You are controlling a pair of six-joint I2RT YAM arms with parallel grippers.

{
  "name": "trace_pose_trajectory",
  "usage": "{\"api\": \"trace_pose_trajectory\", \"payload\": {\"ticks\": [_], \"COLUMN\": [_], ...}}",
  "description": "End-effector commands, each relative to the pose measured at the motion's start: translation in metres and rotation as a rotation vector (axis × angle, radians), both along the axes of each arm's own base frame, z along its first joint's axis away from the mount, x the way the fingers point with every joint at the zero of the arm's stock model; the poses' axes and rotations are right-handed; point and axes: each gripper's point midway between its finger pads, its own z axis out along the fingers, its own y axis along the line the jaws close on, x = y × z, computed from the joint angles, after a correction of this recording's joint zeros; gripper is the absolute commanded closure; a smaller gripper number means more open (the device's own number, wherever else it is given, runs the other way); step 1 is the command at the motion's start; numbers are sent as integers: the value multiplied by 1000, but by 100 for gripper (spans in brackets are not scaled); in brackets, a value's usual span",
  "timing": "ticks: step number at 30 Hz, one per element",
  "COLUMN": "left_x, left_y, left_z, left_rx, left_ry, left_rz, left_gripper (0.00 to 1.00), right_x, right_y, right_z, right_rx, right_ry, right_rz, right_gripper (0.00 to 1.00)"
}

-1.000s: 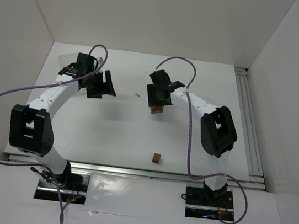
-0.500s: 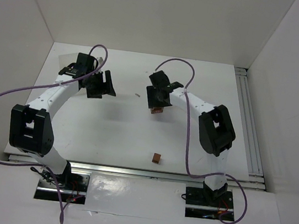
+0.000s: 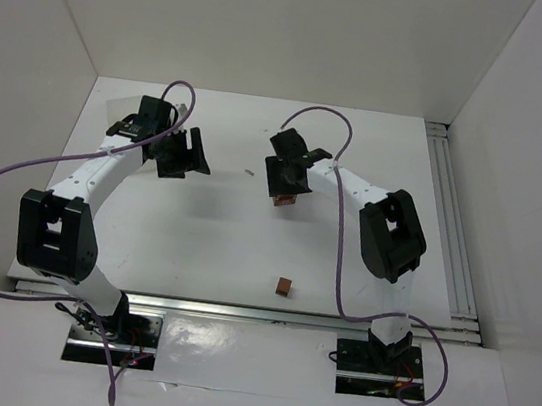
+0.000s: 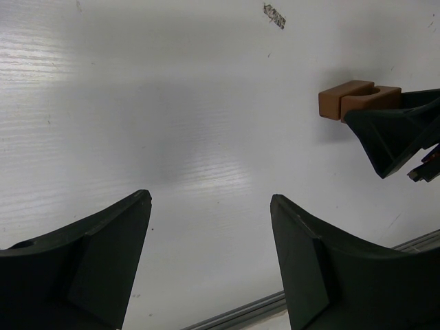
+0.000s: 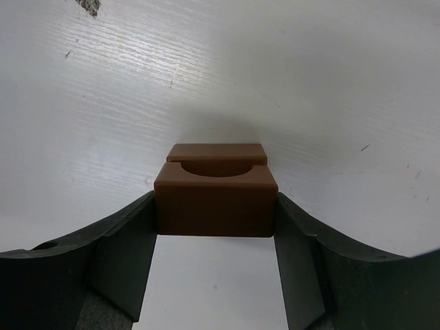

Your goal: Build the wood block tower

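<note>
The block (image 5: pixel 216 203) is seen as smooth, matt wood; the table (image 5: pixel 309 82) as faintly grained, slightly glossy; the fingers (image 5: pixel 124 261) as matt plastic.

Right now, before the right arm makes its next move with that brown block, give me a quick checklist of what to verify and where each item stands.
1. Right claw closed on the notched block, touching both of its sides: ok.
2. Notched block lifted off the table: ok.
3. Left claw open and empty: ok.
4. Left claw well apart from the right claw's working spot: ok.
5. Loose block near the front edge, with nothing on or against it: ok.
6. Tower begun: ok, since another block lies under the notched block.
</note>
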Motion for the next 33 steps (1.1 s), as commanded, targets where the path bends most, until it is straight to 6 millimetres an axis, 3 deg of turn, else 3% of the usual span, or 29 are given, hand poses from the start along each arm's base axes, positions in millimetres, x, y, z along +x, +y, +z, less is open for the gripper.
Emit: {"api": "trace_pose_trajectory", "payload": {"ticks": [1,11,21,33], "left_x": [6,6,6,8], "left_y": [-4,-4,-4,-4], "left_z": [14,14,14,14], "left_rx": [-18,-18,-18,-18], "left_ry": [-36,-36,-36,-36], "left_rz": [-9,-9,-9,-9], "left_gripper": [18,18,18,18], "right_x": [5,4,7,10], "right_y": [-1,-2,0,0], "right_z": [-3,-7,-2,4], "right_rx": [-2,-13,-12,-14], "right_ry": [-13,-7,-15,-27], "right_rz": [5,13,21,16], "right_gripper": [39,33,16,16]}}
